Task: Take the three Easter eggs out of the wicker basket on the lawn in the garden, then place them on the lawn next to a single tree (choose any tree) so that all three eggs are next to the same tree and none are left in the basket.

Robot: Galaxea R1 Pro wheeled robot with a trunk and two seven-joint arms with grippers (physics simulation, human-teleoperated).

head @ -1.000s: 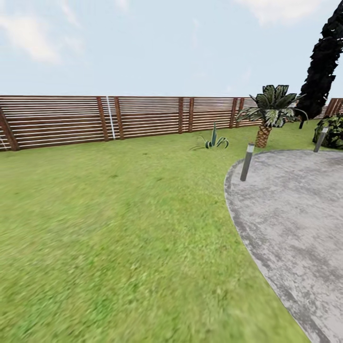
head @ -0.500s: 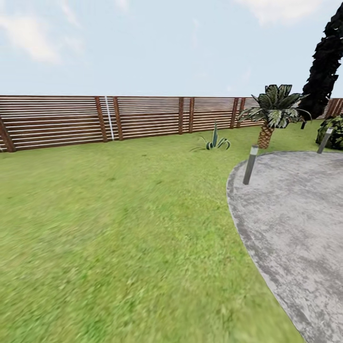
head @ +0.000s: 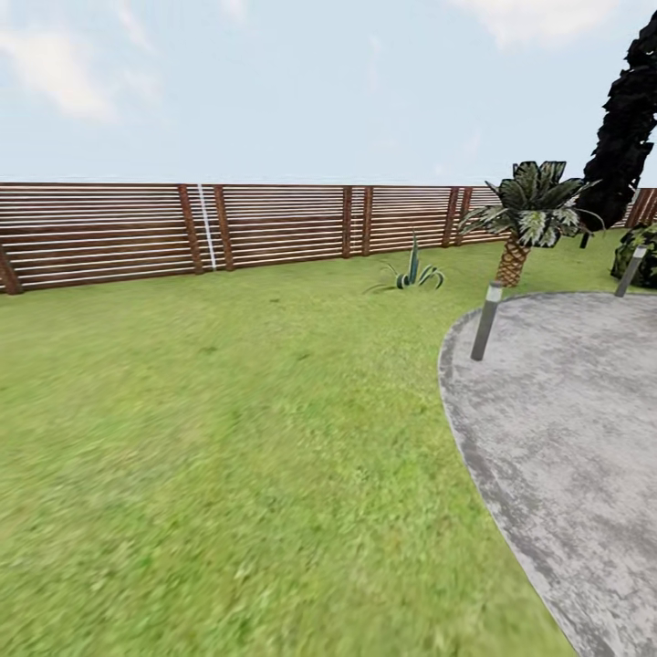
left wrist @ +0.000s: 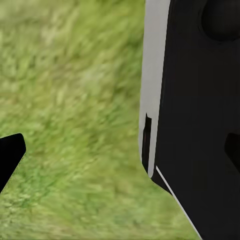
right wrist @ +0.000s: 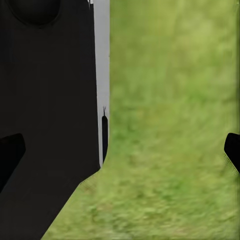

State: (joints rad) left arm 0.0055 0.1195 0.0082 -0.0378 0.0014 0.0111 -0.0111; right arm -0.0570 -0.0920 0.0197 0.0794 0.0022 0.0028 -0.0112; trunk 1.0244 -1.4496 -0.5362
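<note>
Left gripper (left wrist: 125,150) hangs over the lawn (head: 228,438) with its dark fingertips set wide apart and nothing between them; the right gripper (right wrist: 125,147) hangs over grass, spread just as wide and empty. From the head view, lawn fills the near and left ground, a grey patio (head: 566,411) curves at right, and a slatted fence (head: 274,224) runs along the far side. A short palm (head: 525,219) and a black tree (head: 625,119) stand far right.

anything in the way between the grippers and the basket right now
Can't judge yet: these views hold no basket or eggs to trace a path to. The head view shows open lawn running to the fence, with a paved patio and a light post at right. Both wrist views look down at grass.
</note>
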